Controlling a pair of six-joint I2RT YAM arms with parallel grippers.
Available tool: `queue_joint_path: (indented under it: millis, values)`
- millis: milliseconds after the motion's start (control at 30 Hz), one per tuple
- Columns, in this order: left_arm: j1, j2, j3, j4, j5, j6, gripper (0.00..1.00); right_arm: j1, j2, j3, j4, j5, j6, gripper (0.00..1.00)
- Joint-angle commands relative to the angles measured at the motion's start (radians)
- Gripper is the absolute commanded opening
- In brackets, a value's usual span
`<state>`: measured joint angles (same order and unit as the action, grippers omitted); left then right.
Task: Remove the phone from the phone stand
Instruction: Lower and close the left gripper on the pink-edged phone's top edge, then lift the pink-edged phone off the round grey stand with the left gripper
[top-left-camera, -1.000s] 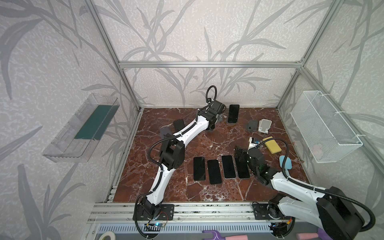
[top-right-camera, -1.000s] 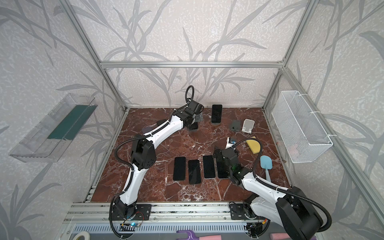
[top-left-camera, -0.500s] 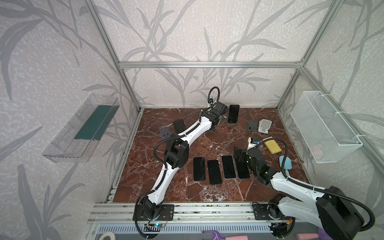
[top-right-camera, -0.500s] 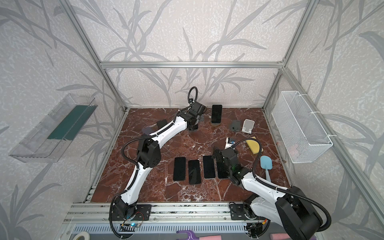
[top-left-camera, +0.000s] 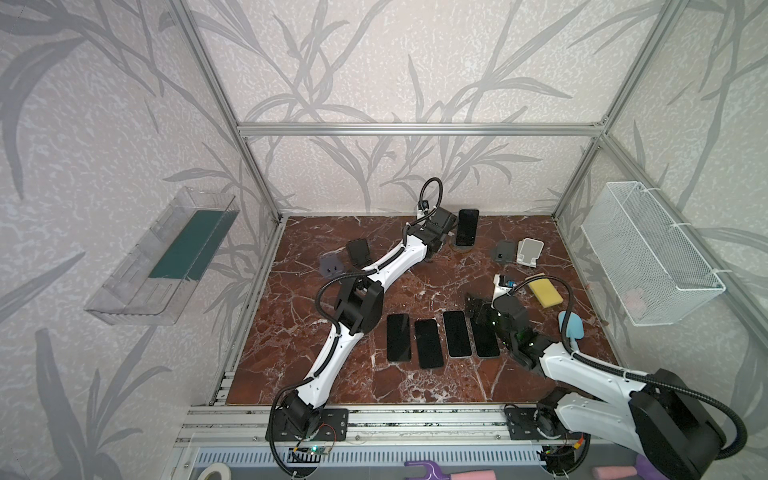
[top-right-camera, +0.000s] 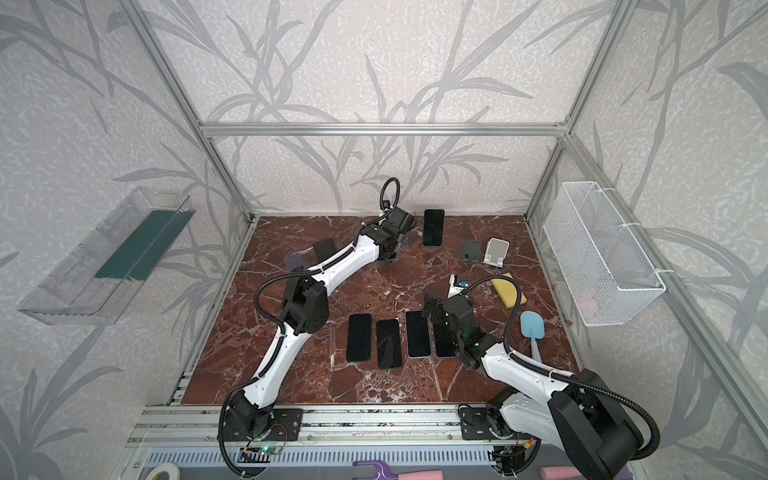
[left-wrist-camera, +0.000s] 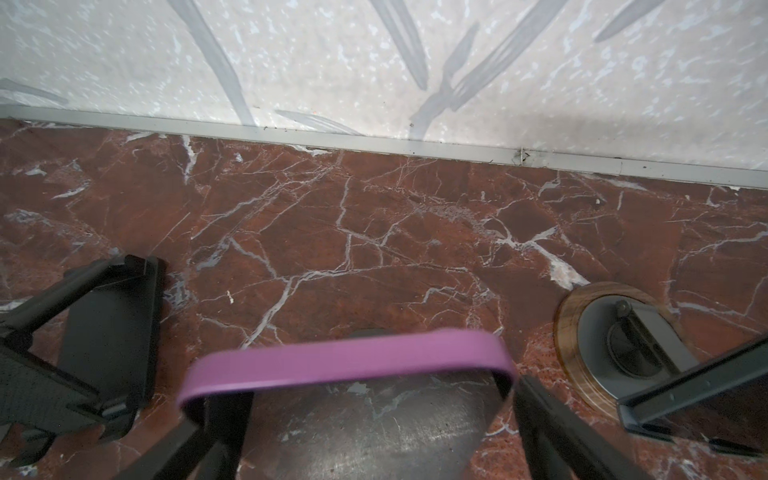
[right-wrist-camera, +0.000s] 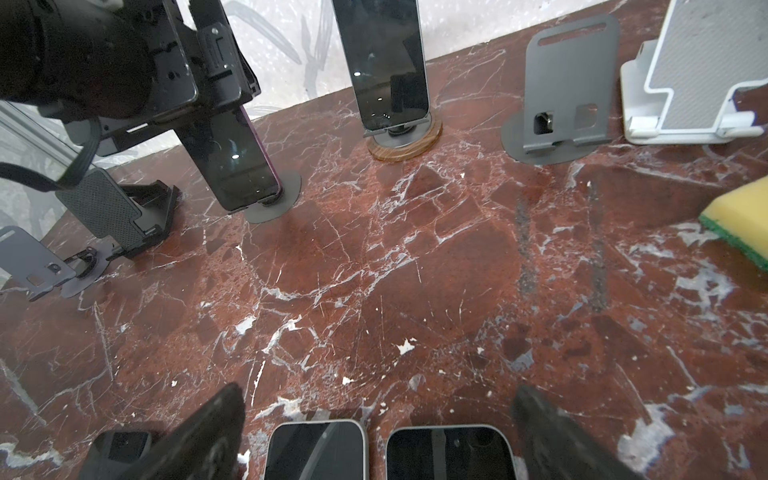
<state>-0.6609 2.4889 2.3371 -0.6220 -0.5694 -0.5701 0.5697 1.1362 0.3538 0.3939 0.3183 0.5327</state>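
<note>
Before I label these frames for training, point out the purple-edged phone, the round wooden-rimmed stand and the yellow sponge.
Purple-edged phone (right-wrist-camera: 243, 166): right wrist view, dark screen.
Round wooden-rimmed stand (right-wrist-camera: 399, 156): right wrist view, front of rim.
Yellow sponge (right-wrist-camera: 744, 216): right wrist view, yellow top.

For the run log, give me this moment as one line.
left gripper: astride purple phone, grip unclear | purple phone: on stand | right gripper: open, empty, over flat phones
</note>
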Motion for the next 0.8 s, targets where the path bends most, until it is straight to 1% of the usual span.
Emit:
queue_joint_path:
  millis: [0,100,200,267,433,767]
  values:
    - [0.000,0.024,0.036,-0.008,-0.040,0.023,0.97,0.000,0.012,0.029,0.034,-0.013,0.016,0.99]
    - [0.015,0.031,0.034,-0.020,-0.029,0.024,0.95,-0.001,0.016,0.027,0.048,-0.024,0.021,0.99]
    - [0.034,0.041,0.037,-0.013,0.037,0.011,0.92,0.000,0.015,0.027,0.051,-0.037,0.022,0.99]
    - [0.042,0.048,0.050,-0.018,0.059,-0.003,0.89,0.000,0.023,0.034,0.045,-0.040,0.018,0.99]
    - [0.047,0.062,0.068,-0.034,0.062,-0.003,0.85,0.000,0.035,0.043,0.042,-0.056,0.017,0.99]
    - [0.049,0.043,0.048,-0.044,0.036,0.059,0.78,0.001,0.030,0.043,0.039,-0.058,0.015,0.99]
